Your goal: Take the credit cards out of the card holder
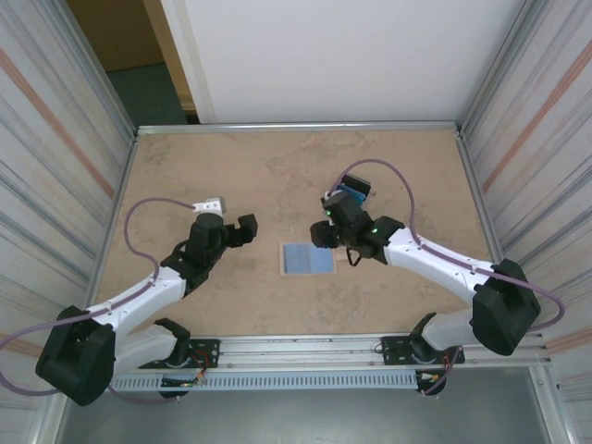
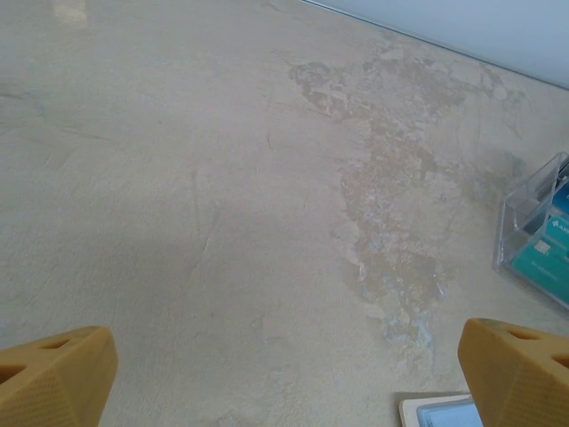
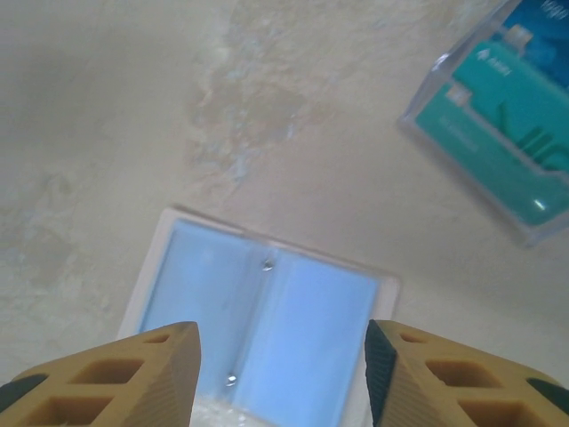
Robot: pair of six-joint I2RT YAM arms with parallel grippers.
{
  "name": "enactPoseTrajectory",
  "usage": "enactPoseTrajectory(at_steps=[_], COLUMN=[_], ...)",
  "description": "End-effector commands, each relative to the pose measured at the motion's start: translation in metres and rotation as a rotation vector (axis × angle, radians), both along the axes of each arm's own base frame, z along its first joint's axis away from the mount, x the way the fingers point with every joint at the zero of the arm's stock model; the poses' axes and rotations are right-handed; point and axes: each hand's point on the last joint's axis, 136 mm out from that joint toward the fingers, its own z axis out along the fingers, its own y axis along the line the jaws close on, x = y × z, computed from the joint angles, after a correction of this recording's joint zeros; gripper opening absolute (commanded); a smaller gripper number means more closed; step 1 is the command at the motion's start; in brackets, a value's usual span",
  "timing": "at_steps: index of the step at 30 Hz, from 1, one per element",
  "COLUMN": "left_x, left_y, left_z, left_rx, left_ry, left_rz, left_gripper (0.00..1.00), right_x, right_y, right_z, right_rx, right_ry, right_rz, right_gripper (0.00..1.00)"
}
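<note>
The two-part pale blue tray is being hovered over, towards the table's (image 1: 185, 166) near edge, by the nearer right gripper (image 3: 283, 336), jaws parted and empty.

Robot lab cell: a boxed-in test bench

A beige stone-look table (image 1: 185, 176) edged in aluminium; striped panels (image 1: 55, 139) wall in both sides; a plain white board (image 1: 333, 55) closes the back; two white-and-black arms, the left arm (image 1: 139, 298) and the right arm (image 1: 435, 261), stand bolted to a slotted metal rail (image 1: 296, 349) at the near edge; purple cables (image 1: 127, 231) loop along them; bare grey floor below the rail.
</note>
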Motion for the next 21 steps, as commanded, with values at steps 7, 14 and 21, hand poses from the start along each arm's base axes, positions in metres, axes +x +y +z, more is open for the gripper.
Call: enactPoseTrajectory(at_steps=[7,14,21], left_x=[-0.002,-0.005,-0.004], left_y=[0.021,0.031,0.03], left_z=[0.002,0.001,-0.004], left_rx=[-0.088,-0.055,-0.031], left_ry=[-0.005,0.001,0.018], left_rz=[0.097,0.126,0.101], left_gripper=[0.99,0.99,0.99], right_x=[-0.029,-0.042,-0.042], right_y=[0.036,0.06,0.073], right_z=[-0.023,-0.054,-0.071], right_rx=[-0.059,-0.111,-0.15], right_ry=[0.017,0.108,0.155], right_rz=[-0.016,0.043,0.075], right_gripper=[0.54,0.48,0.4])
